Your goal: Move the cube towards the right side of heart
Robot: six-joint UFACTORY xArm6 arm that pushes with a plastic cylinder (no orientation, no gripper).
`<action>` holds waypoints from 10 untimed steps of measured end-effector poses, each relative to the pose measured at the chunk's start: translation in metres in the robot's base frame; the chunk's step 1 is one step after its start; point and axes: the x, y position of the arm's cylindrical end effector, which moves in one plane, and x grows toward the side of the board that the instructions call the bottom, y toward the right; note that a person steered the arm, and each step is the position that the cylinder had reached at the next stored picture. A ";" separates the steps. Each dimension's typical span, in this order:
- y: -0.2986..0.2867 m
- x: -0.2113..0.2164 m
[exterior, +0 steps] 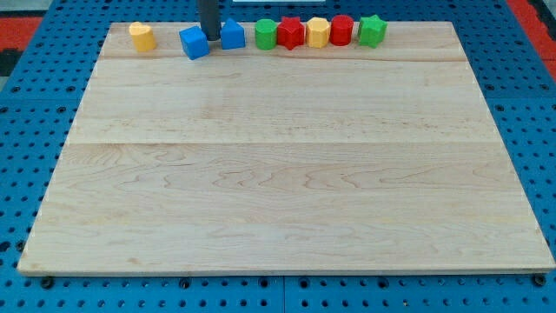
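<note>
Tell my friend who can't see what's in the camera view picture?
My tip sits between a blue cube and another blue block at the top edge of a wooden board. A yellow block stands off to the view's left, and to the right runs a row: green, red, yellow, red, green.

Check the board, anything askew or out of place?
Mostly tidy: all blocks line the view's top edge. Only the blue cube stands out, turned at an angle and sitting slightly below the row. My tip is between it and the other blue block. No damage visible.
</note>
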 end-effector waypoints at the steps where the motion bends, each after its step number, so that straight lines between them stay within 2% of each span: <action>1: -0.002 0.003; 2: 0.018 0.026; 3: 0.003 0.045; 4: -0.027 0.046; 6: -0.031 0.046; 7: -0.043 0.025; 8: -0.033 0.031; 9: 0.037 0.055; 10: 0.148 0.055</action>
